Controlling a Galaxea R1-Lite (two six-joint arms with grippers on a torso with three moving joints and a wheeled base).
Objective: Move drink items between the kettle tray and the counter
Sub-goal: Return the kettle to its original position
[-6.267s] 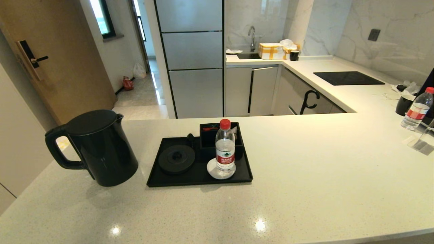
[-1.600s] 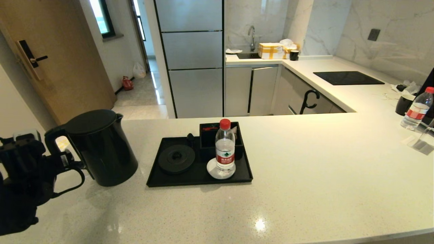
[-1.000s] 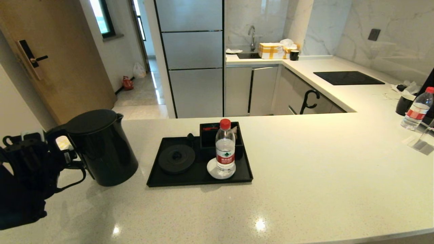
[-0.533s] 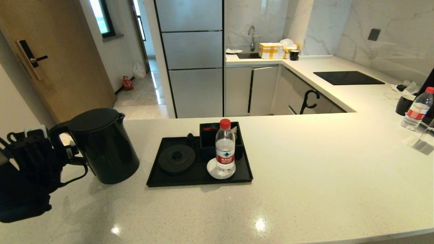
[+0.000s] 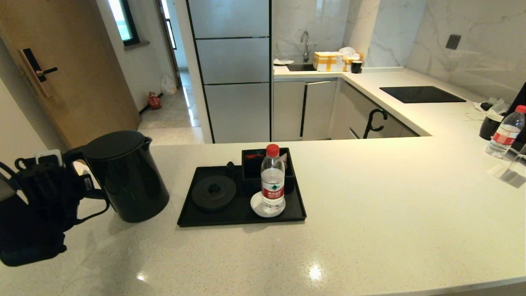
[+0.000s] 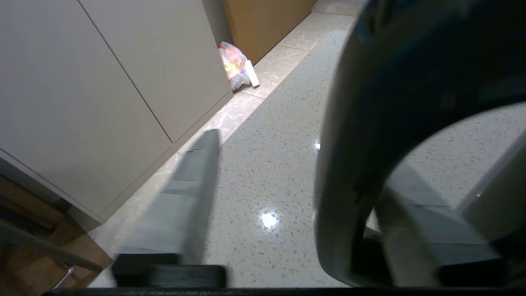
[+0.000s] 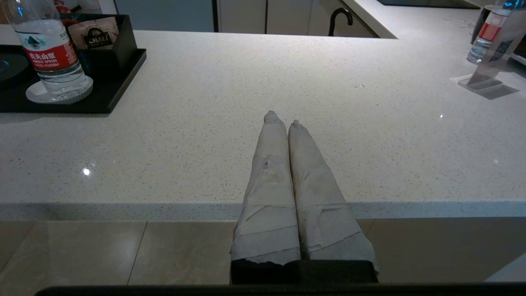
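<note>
The glossy black kettle (image 5: 123, 176) stands on the off-white counter (image 5: 370, 205), left of the kettle tray (image 5: 242, 222). My left gripper (image 5: 76, 183) is at its loop handle (image 6: 357, 135). It is open: one finger (image 6: 185, 197) stands well clear outside the handle, the other finger (image 6: 411, 230) shows through the loop. The water bottle (image 5: 273, 181) with the red cap stands on the white coaster (image 5: 257, 207) on the tray, beside the round kettle base (image 5: 213, 192). My right gripper (image 7: 281, 117) hangs shut and empty over the counter's front edge, out of the head view.
A small black divided box (image 5: 252, 164) sits at the tray's back. At the far right stand a second bottle (image 5: 504, 132), a black cup (image 5: 489, 127) and a clear stand (image 5: 511, 172). A black hob (image 5: 421, 94) lies further back. The counter's left edge is close to the kettle.
My left arm has come in from the left and reached the kettle's handle. The kettle has shifted slightly to the right. Bottle and tray are unchanged; my right arm has moved down a little.
</note>
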